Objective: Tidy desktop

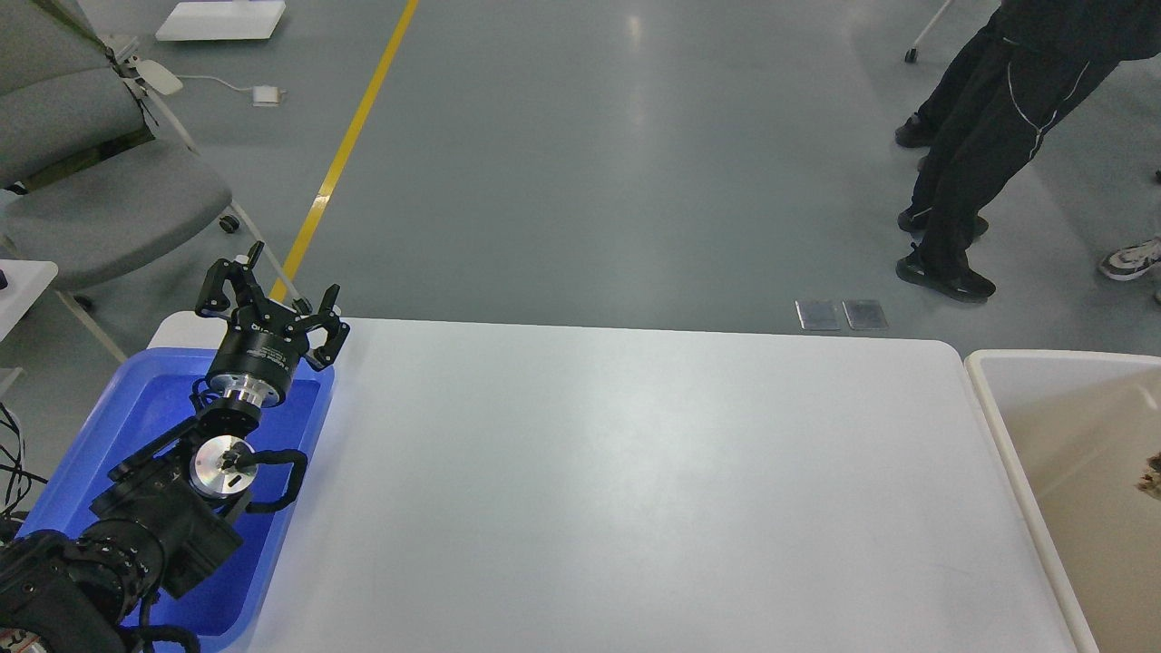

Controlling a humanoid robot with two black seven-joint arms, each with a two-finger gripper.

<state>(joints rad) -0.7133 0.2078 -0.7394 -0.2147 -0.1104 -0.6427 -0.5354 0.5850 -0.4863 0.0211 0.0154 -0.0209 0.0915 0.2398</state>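
Observation:
The desktop (635, 481) is a large white tabletop with rounded corners, bare across its visible surface. My left gripper (272, 283) is open and empty, held above the far end of the blue plastic tray (136, 408) at the table's left end. My right gripper is out of view.
A cream-beige bin (1043, 435) stands at the right end, with a small brownish thing (1152, 476) showing at the frame's right edge inside it. A grey chair (100, 199) is at the far left. A person in black (989, 145) stands on the floor beyond the table's right corner.

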